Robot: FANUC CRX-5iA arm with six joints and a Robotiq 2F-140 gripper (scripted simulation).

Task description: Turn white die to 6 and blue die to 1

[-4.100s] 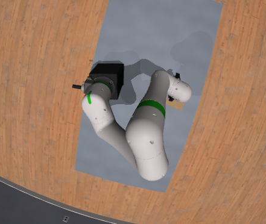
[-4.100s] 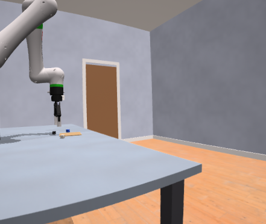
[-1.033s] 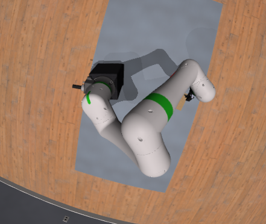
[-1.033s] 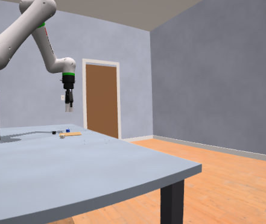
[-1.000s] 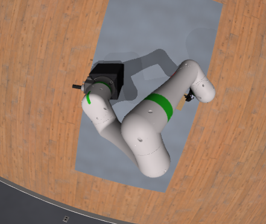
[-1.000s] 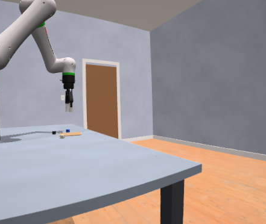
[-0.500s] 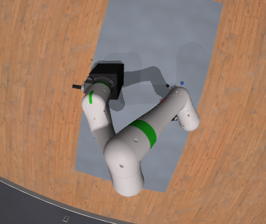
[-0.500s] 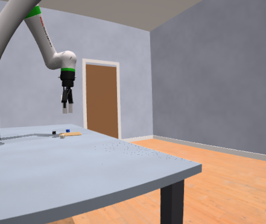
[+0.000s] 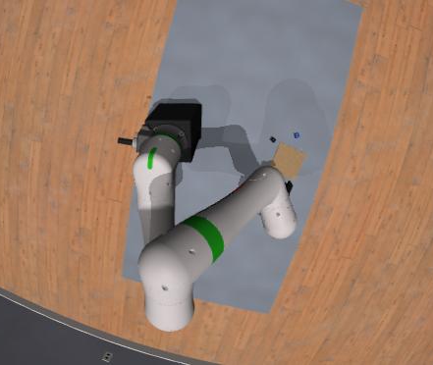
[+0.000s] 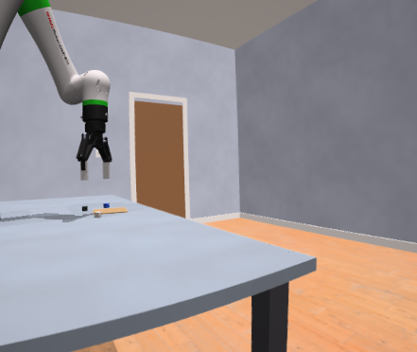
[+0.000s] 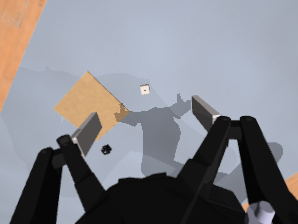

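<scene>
The tan mat [image 9: 289,159] lies flat on the grey table. It also shows in the side view [image 10: 112,210] and the wrist view [image 11: 90,105]. The blue die [image 9: 297,135] [image 10: 106,205] sits on the table just beyond the mat's far edge. The black die [image 9: 273,139] [image 10: 84,208] [image 11: 105,149] sits on the table beside the mat. The white die [image 10: 97,215] [image 11: 144,89] lies on the table off a mat corner; the arm hides it from above. My gripper [image 10: 95,174] [image 11: 144,112] is open and empty, high above the mat and dice. The pips are too small to read.
The robot's black base [image 9: 175,129] stands on the table left of the dice. The table's right edge [image 9: 326,162] runs close behind the mat. A brown door [image 10: 160,156] is in the far wall.
</scene>
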